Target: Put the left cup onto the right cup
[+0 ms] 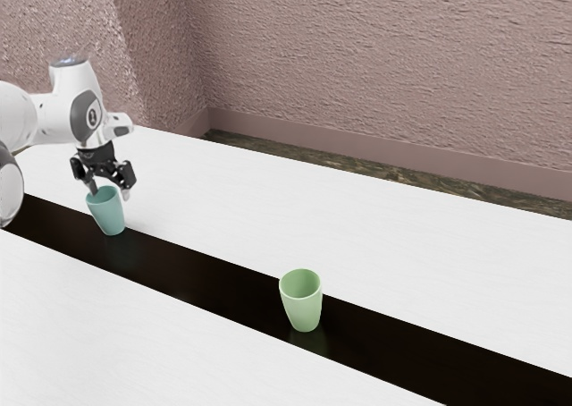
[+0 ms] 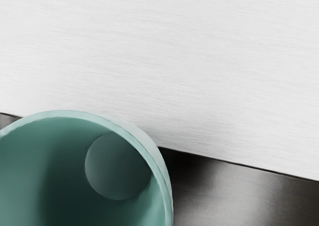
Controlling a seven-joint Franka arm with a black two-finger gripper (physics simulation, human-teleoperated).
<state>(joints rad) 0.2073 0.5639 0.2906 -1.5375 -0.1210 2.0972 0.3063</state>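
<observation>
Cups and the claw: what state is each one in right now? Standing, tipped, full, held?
Teal cup: upright, empty inside, right under the gripper.
Green cup: upright on the dark strip, standing alone, with nothing on it.
Gripper: down at the teal cup's rim; I cannot tell whether it grips it.

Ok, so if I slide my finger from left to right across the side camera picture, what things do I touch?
robot arm → teal cup → light green cup. The gripper hangs right over the teal cup, so it gets no place of its own in the line.
</observation>
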